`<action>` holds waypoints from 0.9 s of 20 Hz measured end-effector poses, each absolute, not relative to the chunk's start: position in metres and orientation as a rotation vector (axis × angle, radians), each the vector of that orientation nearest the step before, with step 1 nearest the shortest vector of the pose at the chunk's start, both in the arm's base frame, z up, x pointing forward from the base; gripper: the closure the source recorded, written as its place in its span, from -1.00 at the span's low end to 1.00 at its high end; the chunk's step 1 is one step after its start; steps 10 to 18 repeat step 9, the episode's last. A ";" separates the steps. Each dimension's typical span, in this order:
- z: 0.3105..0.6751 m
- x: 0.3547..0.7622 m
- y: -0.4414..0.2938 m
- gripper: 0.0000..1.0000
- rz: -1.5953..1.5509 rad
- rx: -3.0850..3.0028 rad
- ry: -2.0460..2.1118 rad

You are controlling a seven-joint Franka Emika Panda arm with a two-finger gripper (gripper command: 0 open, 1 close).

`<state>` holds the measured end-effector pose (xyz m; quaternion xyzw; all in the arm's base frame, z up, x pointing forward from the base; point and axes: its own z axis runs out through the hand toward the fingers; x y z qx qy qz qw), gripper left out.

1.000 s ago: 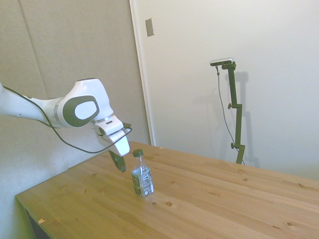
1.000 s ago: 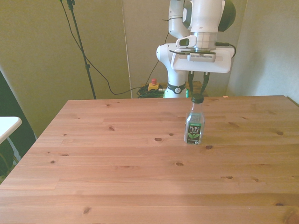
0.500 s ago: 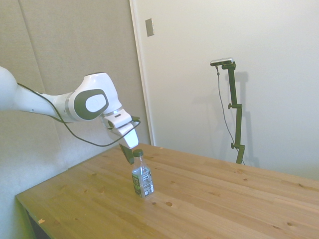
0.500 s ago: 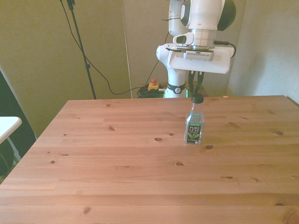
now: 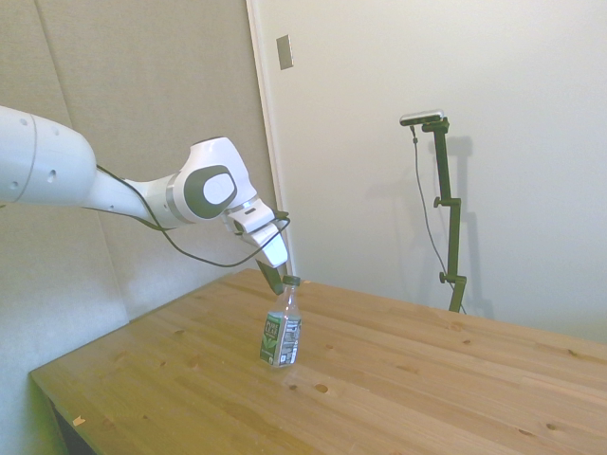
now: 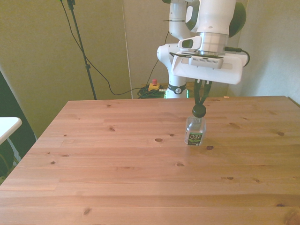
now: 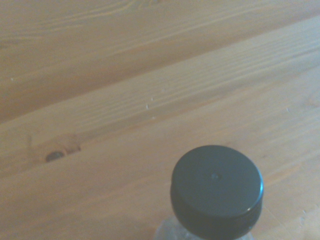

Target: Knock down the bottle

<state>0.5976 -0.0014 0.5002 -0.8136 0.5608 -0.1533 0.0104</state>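
Side view, left to right: white jointed robot arm [image 5: 114, 190] reaching in from 9 o'clock; its two-finger gripper [image 5: 273, 280], fingers drawn close together, meets the dark green cap [image 5: 292, 281] of the small clear plastic bottle [image 5: 282, 328]. The bottle, with a green-and-white label, leans away from the arm, its base on the pale wooden table [image 5: 427, 379]. What it contains cannot be told.

Front view: the bottle [image 6: 195, 129] stands at about 1 o'clock from the table's [image 6: 117, 178] centre, the gripper [image 6: 199, 102] directly above its cap [image 6: 198, 110].

Wrist view: the cap [image 7: 216, 190] appears round, smooth and dark against the table's [image 7: 100, 100] wood grain.
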 end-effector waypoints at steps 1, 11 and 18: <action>0.498 0.605 -0.001 1.00 -0.491 -2.532 1.747; 0.491 0.635 -0.007 1.00 -0.606 -2.477 1.701; 0.491 0.635 -0.007 1.00 -0.606 -2.477 1.701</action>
